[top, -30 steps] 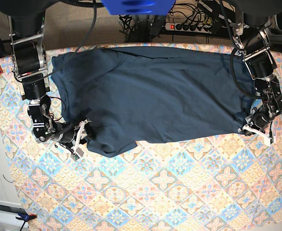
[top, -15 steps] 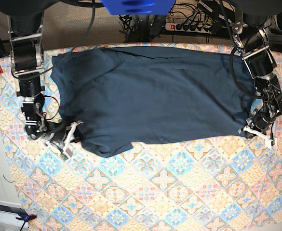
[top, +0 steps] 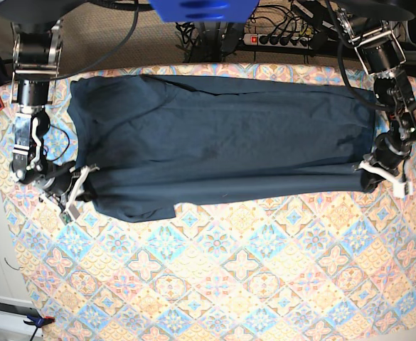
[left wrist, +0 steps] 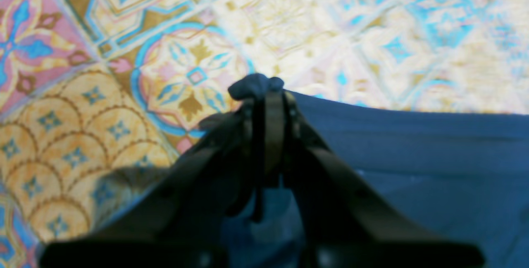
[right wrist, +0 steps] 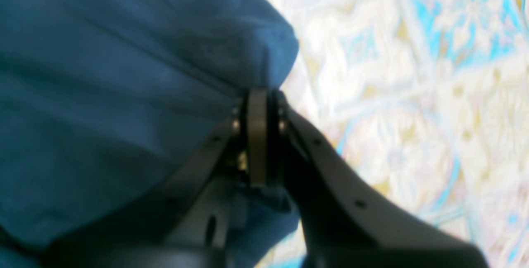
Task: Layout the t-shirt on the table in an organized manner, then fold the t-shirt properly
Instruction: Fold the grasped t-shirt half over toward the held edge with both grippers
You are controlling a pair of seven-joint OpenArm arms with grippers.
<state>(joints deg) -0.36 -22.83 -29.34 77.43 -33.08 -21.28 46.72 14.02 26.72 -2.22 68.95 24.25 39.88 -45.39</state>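
Patterned table under t-shirt, each lower corner pinched in left pincer and right pincer.

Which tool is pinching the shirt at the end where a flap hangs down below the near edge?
The right tool, on the base view's left. The t-shirt hangs lower beside it; near the left tool the edge runs straight.
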